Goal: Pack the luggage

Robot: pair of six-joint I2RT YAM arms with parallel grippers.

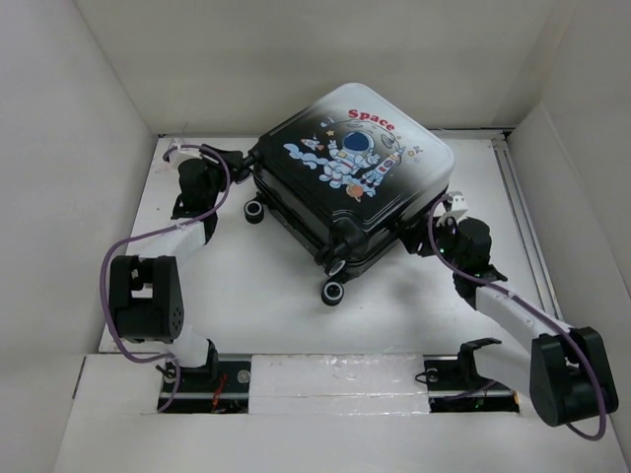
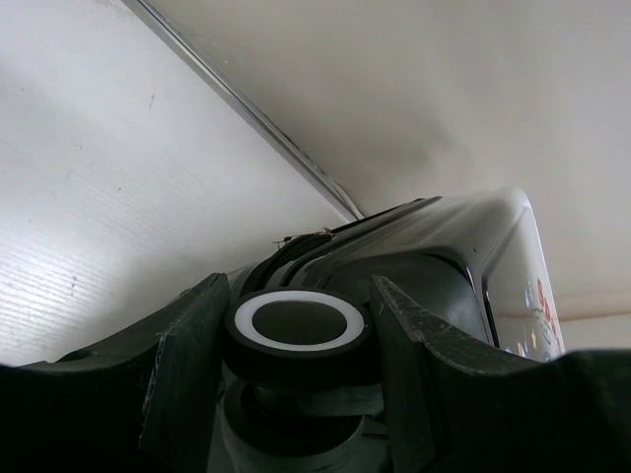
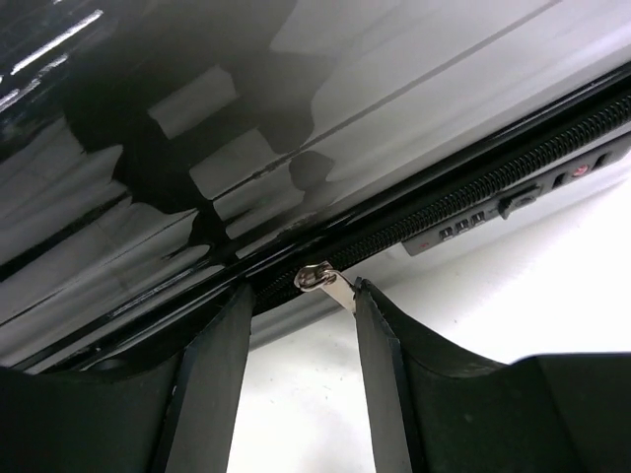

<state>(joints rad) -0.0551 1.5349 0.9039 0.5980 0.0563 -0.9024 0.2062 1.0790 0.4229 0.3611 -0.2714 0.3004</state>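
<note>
Luggage lies lid-up mid-desk, long axis diagonal between my arms: left jaws clamped on its far-left caster wheel, right jaws apart with the zipper pull between the tips, seam running crosswise just ahead.

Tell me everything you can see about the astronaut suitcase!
The hard, shiny wheeled suitcase fades from black to white, with a cartoon astronaut, rocket, clouds and red "Space" lettering on top. It lies flat, lid looking closed, cornerwise on the white table. Small black wheels with white rings stick out on its near side. A black zip and number lock run along one edge. The left pincer seems to pinch one wheel; the open right pincer straddles the silver zip pull.
</note>
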